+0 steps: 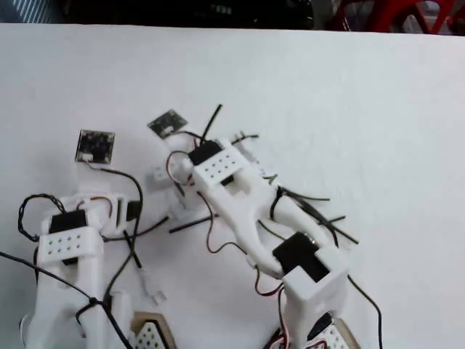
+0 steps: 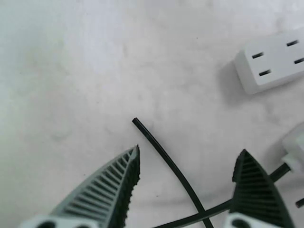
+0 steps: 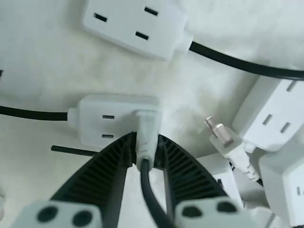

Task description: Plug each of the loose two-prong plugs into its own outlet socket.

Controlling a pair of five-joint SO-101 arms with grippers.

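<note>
My right gripper (image 3: 145, 142) is shut on a white two-prong plug (image 3: 146, 128) with a black cord. The plug's front rests against the face of a white outlet block (image 3: 107, 118), beside two free slots, and its prongs are hidden. A loose plug (image 3: 227, 141) lies close by with its bare prongs showing. More outlet blocks lie beyond (image 3: 130, 23) and to the side (image 3: 275, 111). My left gripper (image 2: 190, 152) hangs open over the table, with a black cable (image 2: 164, 154) running between its fingers. One outlet block (image 2: 273, 59) sits ahead of it.
In the high view the right arm (image 1: 221, 174) stretches over the cluster of blocks and black cables, and the left arm (image 1: 69, 243) stands at the near left. Another white outlet block lies at the edge of the left wrist view. The white table (image 1: 363, 109) is bare at the far right.
</note>
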